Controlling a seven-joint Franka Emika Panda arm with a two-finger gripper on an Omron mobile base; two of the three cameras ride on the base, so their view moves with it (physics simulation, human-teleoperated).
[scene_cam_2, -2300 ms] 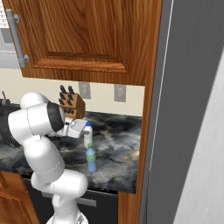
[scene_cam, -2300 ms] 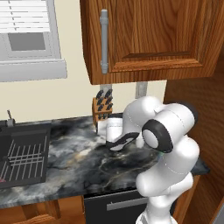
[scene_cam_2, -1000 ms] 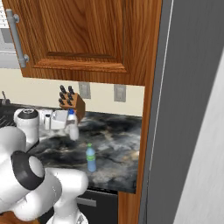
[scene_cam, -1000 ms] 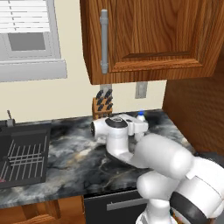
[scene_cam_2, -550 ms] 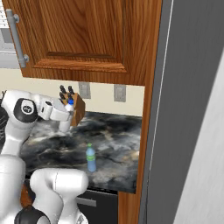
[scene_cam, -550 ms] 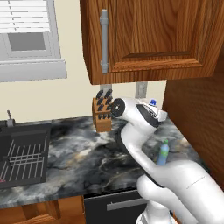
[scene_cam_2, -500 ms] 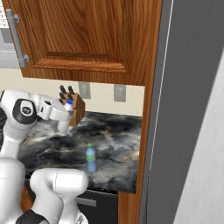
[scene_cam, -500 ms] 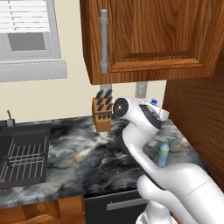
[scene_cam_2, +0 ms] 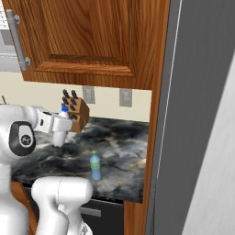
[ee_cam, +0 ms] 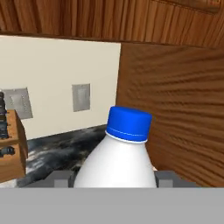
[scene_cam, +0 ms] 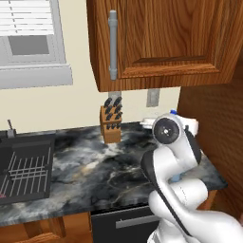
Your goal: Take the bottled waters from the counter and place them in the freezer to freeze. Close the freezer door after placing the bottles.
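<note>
One bottle (scene_cam_2: 95, 166) stands on the counter (scene_cam_2: 119, 151), knife block (scene_cam_2: 78, 114) behind.

I see a wooden knife block (scene_cam: 110, 126) with dark handles standing at the back edge of the worktop against the cream wall. Two grey outlet plates (scene_cam_2: 88, 94) sit above it. A black sink (scene_cam: 26, 166) with a wire rack fills the left end.

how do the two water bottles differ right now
The white bottle has a blue cap; the blue-green bottle has a green one. The white bottle is held in the gripper above the counter; the blue-green bottle stands on it, untouched. Both are upright.
</note>
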